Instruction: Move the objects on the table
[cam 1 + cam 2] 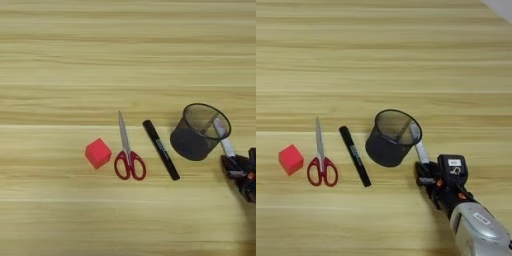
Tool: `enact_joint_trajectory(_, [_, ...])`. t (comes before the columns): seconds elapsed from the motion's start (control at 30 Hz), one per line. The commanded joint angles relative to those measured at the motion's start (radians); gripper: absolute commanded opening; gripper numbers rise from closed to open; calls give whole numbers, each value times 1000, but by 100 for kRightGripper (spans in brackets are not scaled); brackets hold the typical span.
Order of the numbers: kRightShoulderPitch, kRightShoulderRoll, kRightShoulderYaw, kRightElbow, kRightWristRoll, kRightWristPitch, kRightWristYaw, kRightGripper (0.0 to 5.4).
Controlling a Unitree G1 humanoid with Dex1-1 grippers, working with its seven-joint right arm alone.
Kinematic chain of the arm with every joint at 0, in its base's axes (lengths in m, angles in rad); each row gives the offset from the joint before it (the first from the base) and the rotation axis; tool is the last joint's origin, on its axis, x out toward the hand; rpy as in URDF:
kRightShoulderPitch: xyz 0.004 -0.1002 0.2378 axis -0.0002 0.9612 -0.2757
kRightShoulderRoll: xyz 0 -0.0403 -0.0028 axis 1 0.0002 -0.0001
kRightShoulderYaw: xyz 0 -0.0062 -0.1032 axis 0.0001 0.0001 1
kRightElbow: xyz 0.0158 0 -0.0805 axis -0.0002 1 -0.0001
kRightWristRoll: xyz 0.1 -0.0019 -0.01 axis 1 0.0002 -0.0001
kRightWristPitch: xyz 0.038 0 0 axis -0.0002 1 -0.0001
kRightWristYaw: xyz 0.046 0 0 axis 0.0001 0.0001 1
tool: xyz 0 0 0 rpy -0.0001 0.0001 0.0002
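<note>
White-barrelled marker (418,145) gripped by end effector (425,172).

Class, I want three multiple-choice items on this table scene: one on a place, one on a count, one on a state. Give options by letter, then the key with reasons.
1. What lies between the small red cube and the long black marker?
A. red-handled scissors
B. a pen cup
C. nothing

2. How many things lie flat on the light wooden table, left of the round black wire-mesh pen cup?
A. one
B. three
C. five

3. What is the white-barrelled marker doing?
A. lying beside the cube
B. standing on its cap
C. held by the hand, its tip behind the cup

Key: 1 A, scissors sit between them. 2 B, cube, scissors, black marker. 3 C, the fingers grip its lower end.
</note>
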Motion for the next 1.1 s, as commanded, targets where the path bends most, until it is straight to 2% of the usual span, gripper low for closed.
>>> enact_joint_trajectory(0.03, [-9,-38,-3,-19,-12,-10,-7,225])
enact_joint_trajectory(0.2, [-8,-39,-2,-24,-10,-9,-7,280])
enact_joint_trajectory(0.27, [-8,-39,-4,-27,-9,-8,-7,328])
enact_joint_trajectory(0.77, [-6,-40,-5,-36,-8,-3,-8,528])
enact_joint_trajectory(1.1, [-2,-40,-6,-32,-8,-7,-6,535])
